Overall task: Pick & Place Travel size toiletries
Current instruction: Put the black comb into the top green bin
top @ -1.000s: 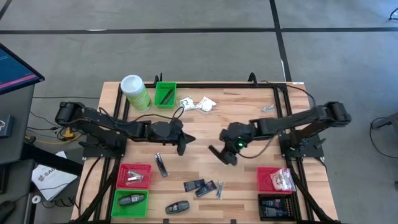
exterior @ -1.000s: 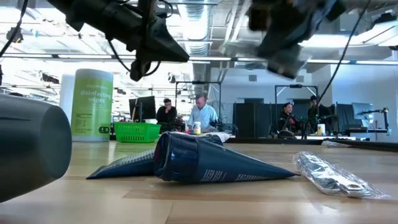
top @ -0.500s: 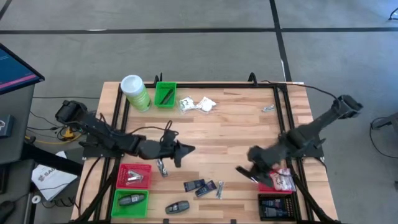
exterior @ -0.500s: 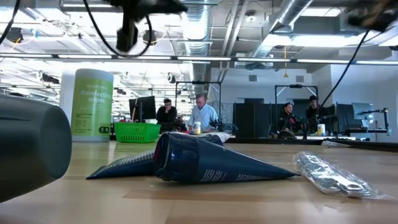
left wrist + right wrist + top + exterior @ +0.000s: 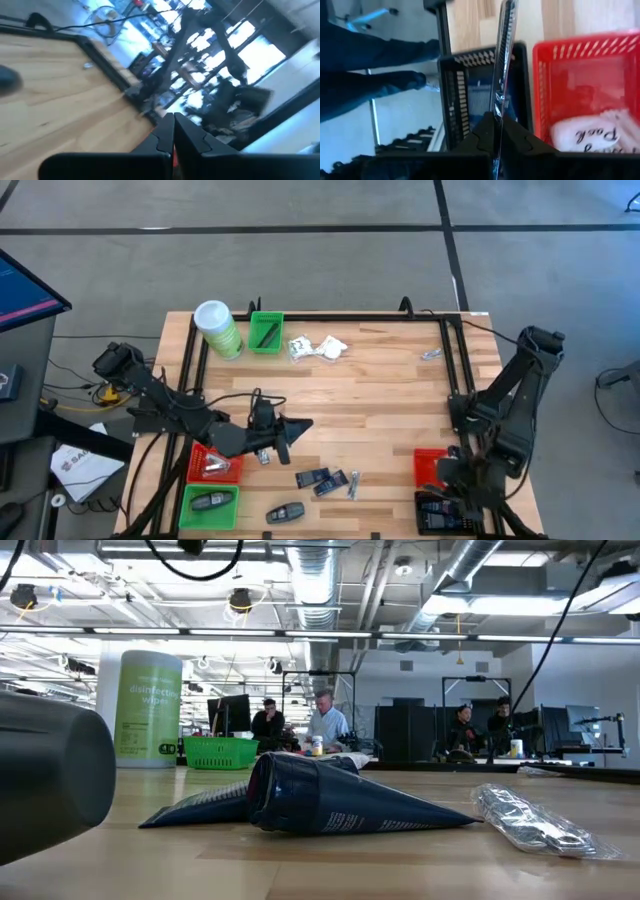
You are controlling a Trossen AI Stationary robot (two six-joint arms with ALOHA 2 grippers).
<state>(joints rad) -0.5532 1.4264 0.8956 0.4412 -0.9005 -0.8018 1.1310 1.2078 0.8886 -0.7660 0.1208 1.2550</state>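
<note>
Right gripper [image 5: 496, 134] was clamped on a thin clear-wrapped packet [image 5: 503, 60] over the black bin [image 5: 452, 85] beside the red bin [image 5: 538, 90] (left gripper [image 5: 172, 131] shut, empty, near table's middle); best released low, centred over the bin.

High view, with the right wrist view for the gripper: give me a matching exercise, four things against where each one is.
Things:
1. green canister
2. white sachets
3. dark packets
4. right gripper

Places:
A. bare wood near the table's lower edge in the picture
B. by the red bin and black bin, jaws shut on a slim packet
C. table's upper left corner in the picture
D. bare wood just right of the small green bin

Pairs: 1-C, 2-D, 3-A, 4-B
</note>
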